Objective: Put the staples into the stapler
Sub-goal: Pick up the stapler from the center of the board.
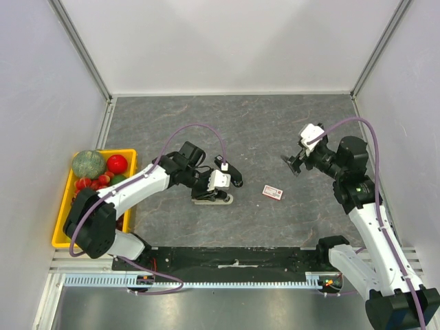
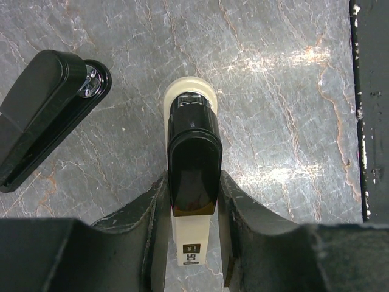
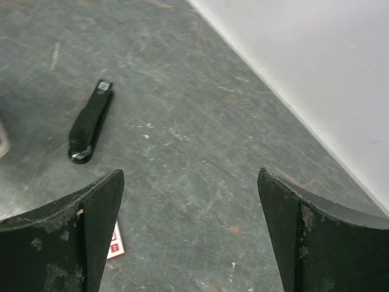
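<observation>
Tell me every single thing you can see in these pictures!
cream stapler: one, cream base with black top, on the table, held in the left gripper
black stapler: one, black, on the table beside the cream stapler, not touching it
staple box: one, white and red, on the table to the right of both staplers
bin: one, yellow, at the table's left edge
fruit and vegetables: several, green and red, in the bin
table: one, dark grey
left gripper: one, black, closed on the cream stapler
right gripper: one, black, open and empty, above the table
</observation>
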{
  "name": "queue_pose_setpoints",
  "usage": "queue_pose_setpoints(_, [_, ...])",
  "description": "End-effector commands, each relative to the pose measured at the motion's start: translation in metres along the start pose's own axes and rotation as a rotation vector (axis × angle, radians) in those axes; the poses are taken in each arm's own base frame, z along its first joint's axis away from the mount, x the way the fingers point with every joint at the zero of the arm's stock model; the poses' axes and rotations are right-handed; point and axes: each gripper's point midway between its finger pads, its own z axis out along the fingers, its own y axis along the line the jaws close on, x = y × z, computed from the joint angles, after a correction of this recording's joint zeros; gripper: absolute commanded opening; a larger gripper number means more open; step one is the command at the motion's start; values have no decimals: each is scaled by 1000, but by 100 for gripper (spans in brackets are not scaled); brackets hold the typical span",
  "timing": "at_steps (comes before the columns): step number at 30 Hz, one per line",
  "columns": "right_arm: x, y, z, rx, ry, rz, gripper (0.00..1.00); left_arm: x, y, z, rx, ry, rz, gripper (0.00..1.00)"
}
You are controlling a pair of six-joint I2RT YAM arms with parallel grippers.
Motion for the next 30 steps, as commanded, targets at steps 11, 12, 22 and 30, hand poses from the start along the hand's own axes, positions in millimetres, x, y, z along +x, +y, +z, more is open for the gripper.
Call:
queue_pose_setpoints(11, [4, 87, -8, -463, -94, -44, 97, -47, 3, -26, -84, -148, 4, 2])
queue_pose_setpoints(12, [5, 95, -8, -499, -100, -33, 98, -51, 3, -28, -89, -158, 7, 2])
queue_pose_setpoints(22, [7, 135, 28, -604, -37, -41, 97, -76, 5, -48, -122, -208, -43, 2])
queue_pose_setpoints(30, [21, 179, 57, -735, 85, -83, 93, -84, 12, -51, -133, -215, -96, 2])
